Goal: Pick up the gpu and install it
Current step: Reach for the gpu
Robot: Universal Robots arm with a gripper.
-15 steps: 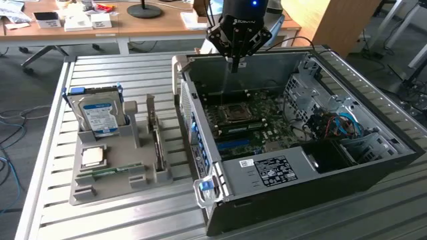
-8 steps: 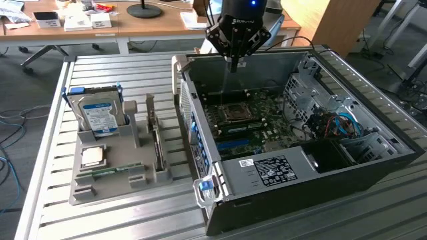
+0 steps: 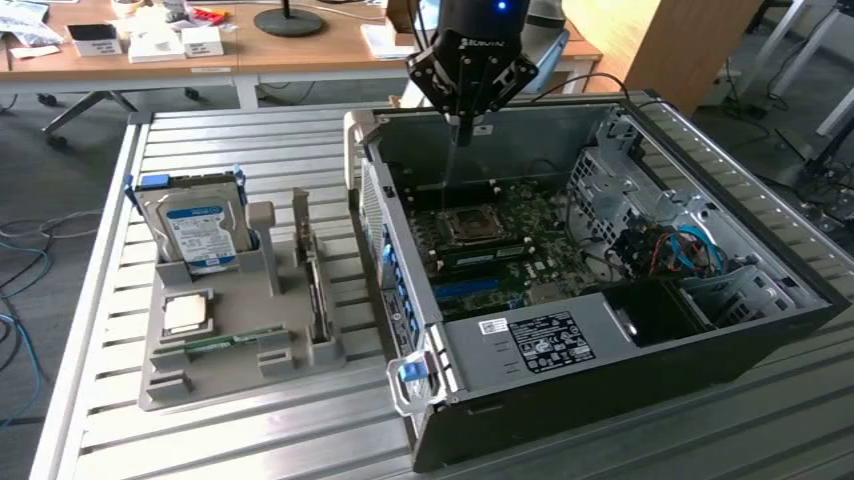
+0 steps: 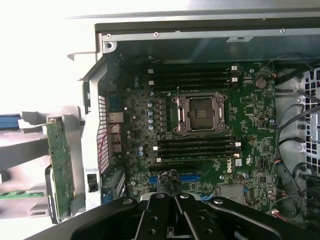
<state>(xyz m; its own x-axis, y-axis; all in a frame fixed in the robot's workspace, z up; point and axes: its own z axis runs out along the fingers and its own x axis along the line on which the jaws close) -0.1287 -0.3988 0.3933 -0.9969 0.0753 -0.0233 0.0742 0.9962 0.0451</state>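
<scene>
Slatted metal table (image 3: 267,425)
A grey parts holder (image 3: 296,350) sits at the exterior view's lower left; an open computer case (image 3: 641,385) stands just beside it, centre-right.

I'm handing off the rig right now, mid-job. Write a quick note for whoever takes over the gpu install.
Gripper: shut, holding nothing, hovering over the open black and silver computer case, above its green motherboard.
Gpu, the thin green circuit-board card: standing on edge in the grey plastic parts holder on the table beside the case, untouched.
Done: nothing visible.
Left: gpu not yet picked up, not yet installed.
</scene>
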